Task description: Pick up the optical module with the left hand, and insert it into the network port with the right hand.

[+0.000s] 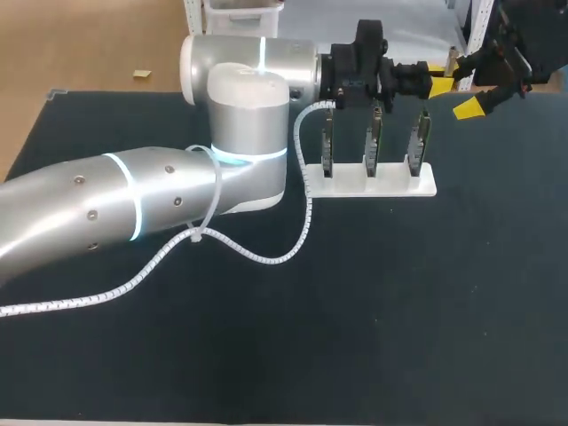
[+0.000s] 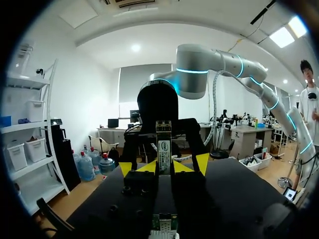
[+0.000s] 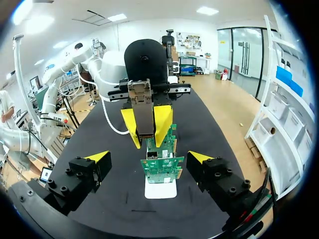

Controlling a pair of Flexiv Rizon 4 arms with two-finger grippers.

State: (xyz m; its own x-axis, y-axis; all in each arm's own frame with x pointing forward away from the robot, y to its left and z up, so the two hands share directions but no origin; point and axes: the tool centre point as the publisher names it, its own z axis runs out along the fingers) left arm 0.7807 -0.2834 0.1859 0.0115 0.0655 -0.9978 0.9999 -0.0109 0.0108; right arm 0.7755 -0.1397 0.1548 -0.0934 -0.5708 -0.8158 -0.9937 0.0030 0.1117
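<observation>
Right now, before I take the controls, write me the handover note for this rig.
Left gripper: shut on the optical module, holding it over the network cards that stand in the white rack.
Right gripper: open and empty, facing the left one across the rack, not touching the module.
Done: the module is picked up and in the left gripper.
Left: pass the module to the right gripper, then insert it into a card's port.
</observation>
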